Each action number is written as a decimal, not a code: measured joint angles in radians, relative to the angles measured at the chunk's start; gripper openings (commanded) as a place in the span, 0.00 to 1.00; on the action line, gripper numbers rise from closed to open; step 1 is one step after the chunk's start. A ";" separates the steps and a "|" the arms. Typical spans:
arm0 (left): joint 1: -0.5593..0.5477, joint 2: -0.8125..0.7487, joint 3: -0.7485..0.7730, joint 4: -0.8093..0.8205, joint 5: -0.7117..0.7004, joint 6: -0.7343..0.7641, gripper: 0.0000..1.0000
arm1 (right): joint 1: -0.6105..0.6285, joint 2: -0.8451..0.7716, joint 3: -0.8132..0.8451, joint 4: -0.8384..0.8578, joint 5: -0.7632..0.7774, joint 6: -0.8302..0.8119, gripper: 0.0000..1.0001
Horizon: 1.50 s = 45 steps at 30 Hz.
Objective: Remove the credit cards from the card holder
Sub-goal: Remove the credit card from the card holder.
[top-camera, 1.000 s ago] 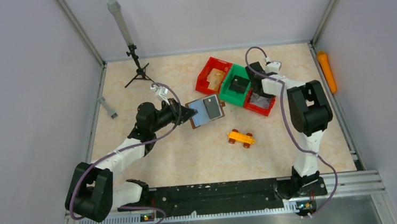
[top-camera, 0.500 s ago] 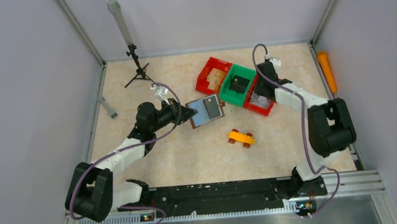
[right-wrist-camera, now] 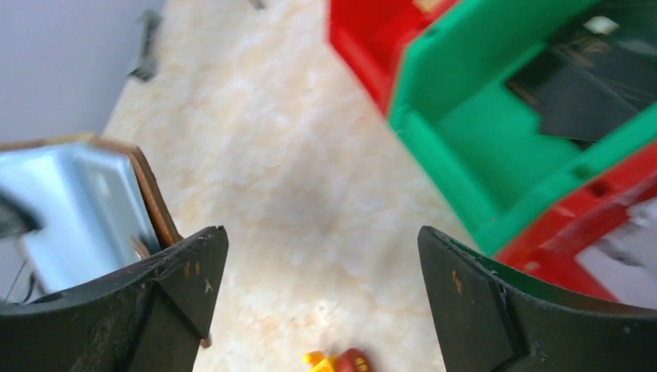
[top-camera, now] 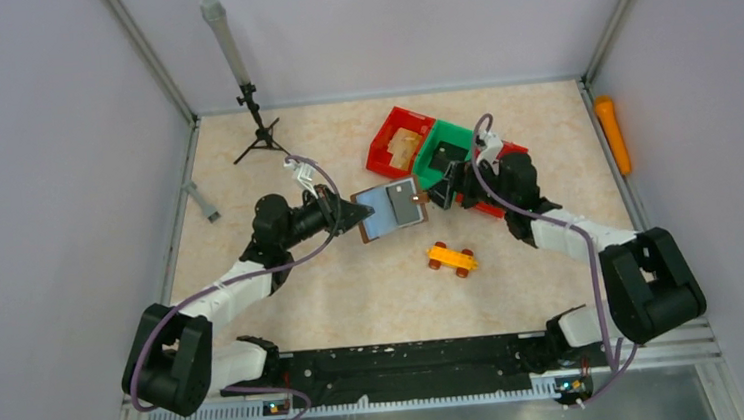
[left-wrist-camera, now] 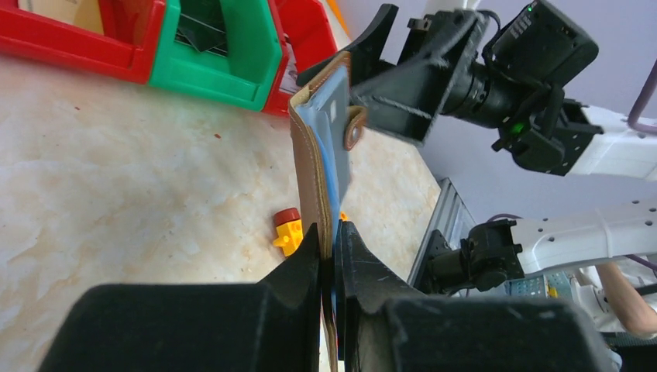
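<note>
Nearest the arm bases sat the orange toy car (top-camera: 451, 258) on the bench (top-camera: 334, 293), a bit to the near side of the card holder (top-camera: 388, 207) and not involved in anything.

Then the card holder itself. The left tool (left-wrist-camera: 331, 232) was clamped tight on the holder's left edge, holding it open and, as far as I could tell, clear of the bench. The greyish-blue inside faced up in the top view. A grey card (top-camera: 402, 200) looked like it was tucked in a pocket on the holder's right half, so I'd say the job wasn't finished.

Just right of the holder was the right tool (right-wrist-camera: 316, 240), jaws spread wide with nothing between them. One finger was right at the holder's free edge by the snap tab — touching or only just beside it, I couldn't tell.

Beyond the holder, to its far right, was the green bin (right-wrist-camera: 465, 132) with a dark card (right-wrist-camera: 573, 93) lying flat inside. The red bin (right-wrist-camera: 573, 225) next to it had a pale thing (right-wrist-camera: 620, 267) in it — maybe another card, too blurry to call.

My read: at least one card out, at least one left. The empty right tool seemed lined up to grab that grey one next.
</note>
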<state>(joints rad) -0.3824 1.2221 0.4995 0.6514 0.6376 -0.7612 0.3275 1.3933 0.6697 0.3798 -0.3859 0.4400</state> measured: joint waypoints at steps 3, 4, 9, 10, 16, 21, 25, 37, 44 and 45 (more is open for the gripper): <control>0.000 0.003 -0.003 0.033 0.025 -0.015 0.06 | 0.028 -0.034 -0.080 0.137 -0.092 0.028 0.96; 0.000 0.007 -0.003 0.049 0.032 -0.022 0.06 | 0.037 -0.041 -0.102 0.201 -0.128 0.043 0.96; -0.004 0.040 -0.003 0.098 0.062 -0.042 0.05 | 0.051 -0.046 -0.195 0.499 -0.238 0.126 0.96; -0.005 0.046 -0.003 0.105 0.068 -0.047 0.05 | 0.051 -0.045 -0.221 0.565 -0.249 0.146 0.97; -0.005 0.050 -0.003 0.105 0.072 -0.047 0.05 | 0.050 -0.068 -0.299 0.673 -0.181 0.182 0.98; -0.005 0.050 -0.003 0.059 0.037 -0.022 0.05 | 0.050 -0.209 -0.365 0.643 -0.069 0.150 0.99; -0.005 0.049 -0.003 0.043 0.027 -0.018 0.05 | 0.049 -0.267 -0.375 0.677 -0.037 0.121 0.99; -0.005 0.049 -0.003 0.093 0.056 -0.035 0.05 | 0.050 -0.043 -0.335 0.763 -0.210 0.170 0.92; -0.005 0.049 -0.006 0.114 0.064 -0.047 0.05 | 0.052 0.057 -0.281 0.827 -0.306 0.228 0.71; -0.005 0.049 -0.006 0.114 0.065 -0.048 0.06 | 0.052 0.069 -0.274 0.831 -0.317 0.238 0.69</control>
<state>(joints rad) -0.3878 1.2713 0.4934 0.7650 0.7025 -0.8089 0.3798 1.4620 0.3954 1.2106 -0.7029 0.6777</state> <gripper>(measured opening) 0.099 0.742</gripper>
